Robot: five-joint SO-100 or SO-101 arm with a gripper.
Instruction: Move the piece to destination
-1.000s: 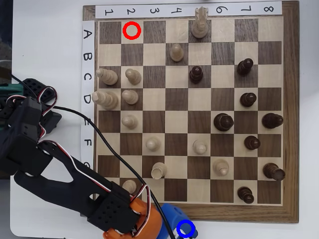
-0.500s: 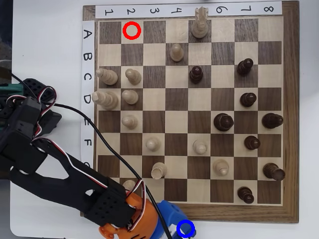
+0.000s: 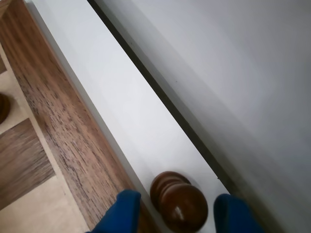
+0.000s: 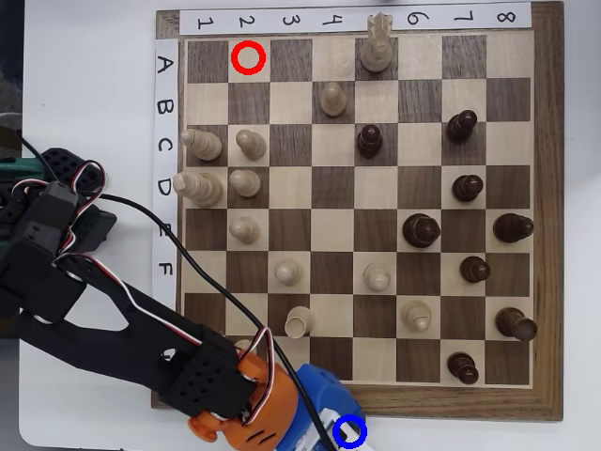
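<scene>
In the wrist view the piece (image 3: 180, 201), a dark-brown pawn with a rounded top, stands on the white strip just beside the board's wooden rim (image 3: 58, 131). My gripper (image 3: 177, 216) is open. Its blue fingertips (image 3: 124, 211) flank the pawn with a narrow gap on each side. In the overhead view the gripper (image 4: 327, 421) sits off the board's near edge, right at the destination (image 4: 362, 434), a blue ring. The arm's blue and orange wrist hides the pawn in that view.
The chessboard (image 4: 549, 235) carries several cream pieces on its left half and several dark pieces on its right. A red ring (image 4: 261, 58) marks square A2. A cream pawn (image 4: 246, 349) stands close to my wrist. Black cables (image 4: 178, 244) trail over the board's left edge.
The arm's elbow and orange wrist have shifted a little up and left. The gripper stays at the blue ring, where white now shows inside instead of dark.
</scene>
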